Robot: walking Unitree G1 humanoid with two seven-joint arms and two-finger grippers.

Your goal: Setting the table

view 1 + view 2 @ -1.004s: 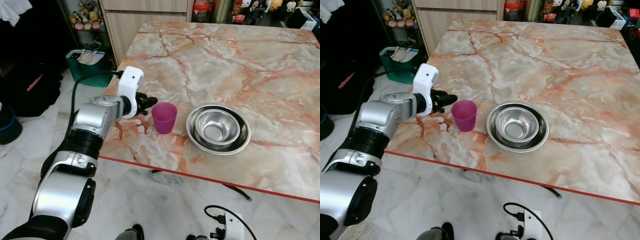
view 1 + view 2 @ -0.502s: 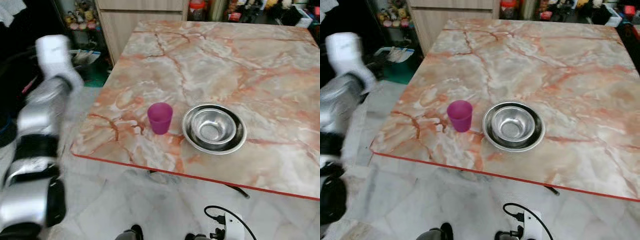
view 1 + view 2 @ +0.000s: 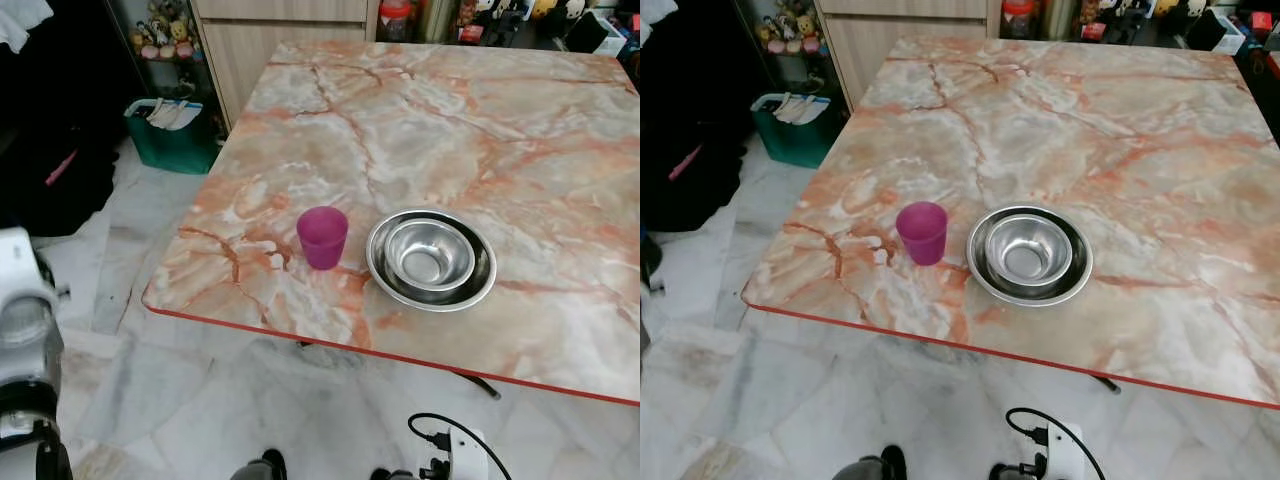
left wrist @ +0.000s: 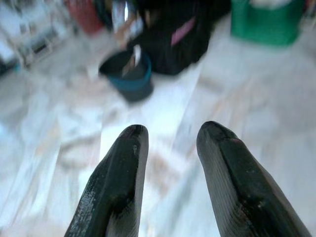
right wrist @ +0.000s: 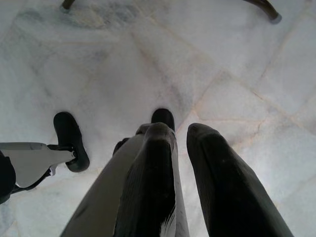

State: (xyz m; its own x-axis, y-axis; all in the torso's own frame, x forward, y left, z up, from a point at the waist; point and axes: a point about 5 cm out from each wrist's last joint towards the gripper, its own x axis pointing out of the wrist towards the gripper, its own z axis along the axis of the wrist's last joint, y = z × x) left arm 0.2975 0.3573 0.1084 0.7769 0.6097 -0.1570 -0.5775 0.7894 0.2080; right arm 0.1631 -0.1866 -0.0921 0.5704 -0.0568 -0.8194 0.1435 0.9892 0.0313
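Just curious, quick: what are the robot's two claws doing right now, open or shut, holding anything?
Left gripper: open, holding nothing, pointed at the floor.
Right gripper: fingers slightly apart, holding nothing, hanging over the floor.

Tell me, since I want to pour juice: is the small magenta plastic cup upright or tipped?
Upright. The small magenta plastic cup stands on its base on the marble table, open mouth up, beside the stacked steel bowls.

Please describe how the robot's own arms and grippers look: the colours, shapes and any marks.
The left arm has a rounded silver shell with a white part on top and a black joint ring below. The left gripper has two long black fingers with rounded tips. The right gripper has similar thick black fingers with blunt, rounded ends, slightly scuffed.
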